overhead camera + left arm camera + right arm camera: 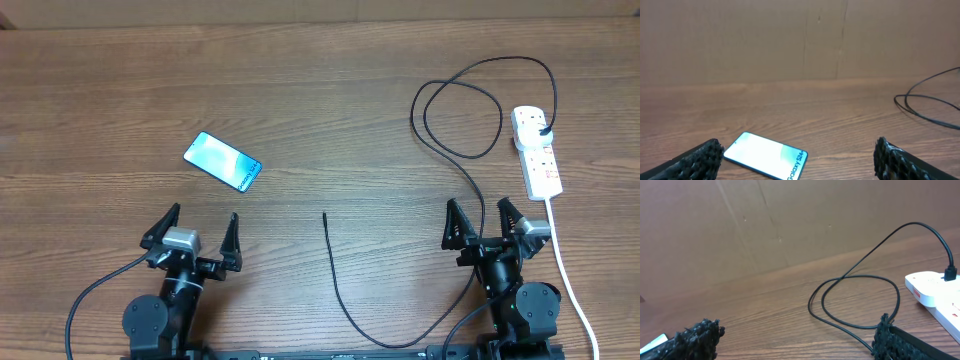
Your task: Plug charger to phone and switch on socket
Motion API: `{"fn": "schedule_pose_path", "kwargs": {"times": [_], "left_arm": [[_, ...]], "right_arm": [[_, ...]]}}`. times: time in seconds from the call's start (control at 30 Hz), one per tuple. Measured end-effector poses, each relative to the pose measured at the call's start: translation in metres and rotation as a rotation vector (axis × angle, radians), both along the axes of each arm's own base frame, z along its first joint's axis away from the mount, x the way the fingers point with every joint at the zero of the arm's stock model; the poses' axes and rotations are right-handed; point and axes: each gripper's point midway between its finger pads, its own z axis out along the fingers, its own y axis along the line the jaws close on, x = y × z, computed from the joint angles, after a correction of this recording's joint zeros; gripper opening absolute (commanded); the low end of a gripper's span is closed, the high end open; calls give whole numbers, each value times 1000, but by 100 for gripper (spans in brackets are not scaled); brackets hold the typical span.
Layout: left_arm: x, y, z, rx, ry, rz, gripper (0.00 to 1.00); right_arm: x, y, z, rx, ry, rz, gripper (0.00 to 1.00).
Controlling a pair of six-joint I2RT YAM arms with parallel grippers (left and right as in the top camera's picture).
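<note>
Likely charger (336,282) limp, light, slippery: pinch just behind connector tip (325,216), right of phone (222,161). Phone thin, slick. Left end effector (200,222), right end effector (478,215) wide open, empty.

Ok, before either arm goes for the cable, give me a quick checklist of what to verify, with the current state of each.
1. Left gripper open and empty: ok.
2. Right gripper open and empty: ok.
3. Phone lying flat, screen up and lit, nothing on it: ok.
4. Charger connector tip lying free, apart from the phone, not yet plugged in: ok.
5. Charger plug seated in the socket: ok.
6. Socket switch position: cannot tell.
</note>
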Motion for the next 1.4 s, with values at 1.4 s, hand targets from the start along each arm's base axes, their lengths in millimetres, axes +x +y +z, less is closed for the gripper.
{"fn": "schedule_pose_path", "kwargs": {"times": [1.4], "left_arm": [[83, -1, 27, -65, 485, -39, 99]], "right_arm": [[0, 0, 0, 0, 0, 0, 100]]}}
